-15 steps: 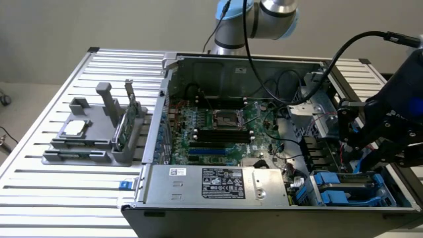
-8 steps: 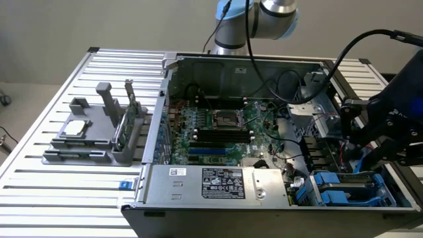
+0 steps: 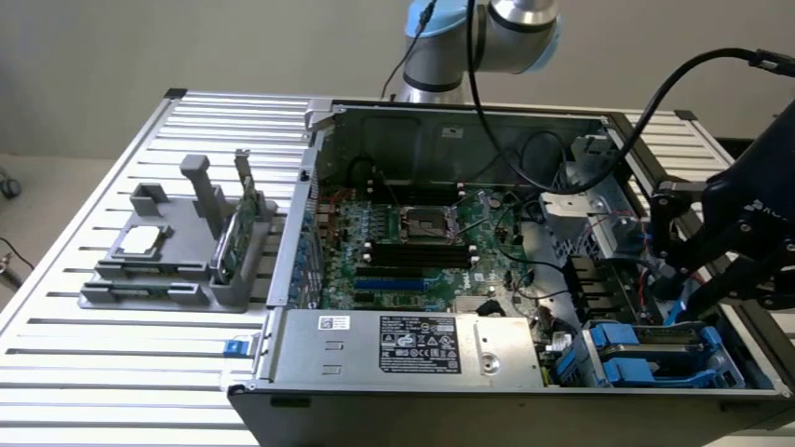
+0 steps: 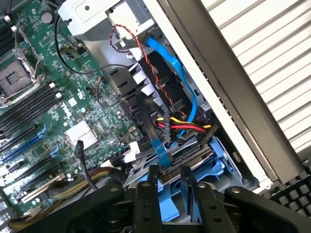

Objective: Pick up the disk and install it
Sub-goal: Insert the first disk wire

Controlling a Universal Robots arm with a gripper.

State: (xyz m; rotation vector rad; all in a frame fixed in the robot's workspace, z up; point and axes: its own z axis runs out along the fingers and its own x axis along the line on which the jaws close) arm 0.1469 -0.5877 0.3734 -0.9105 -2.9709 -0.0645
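Observation:
The disk [image 4: 215, 161] sits edge-on under my gripper [image 4: 170, 175], its blue plastic carrier showing on both sides of the fingers [image 4: 147, 194]. My gripper is open over the disk across the carrier's middle. It is low in the drive bay at the case's corner, next to the black connector and flat blue cable [image 4: 163, 154]. In the exterior view my gripper [image 3: 691, 289] hangs over the blue drive bay [image 3: 627, 361] at the case's front right corner.
The open computer case [image 3: 372, 349] lies on a slatted metal table [image 3: 112, 372]. Motherboard [image 3: 410, 242], red, yellow and black power wires [image 4: 182, 127] and a blue data cable [image 4: 177, 68] crowd the bay. A grey fixture [image 3: 168, 275] at the exterior view's left holds a chip and a green card.

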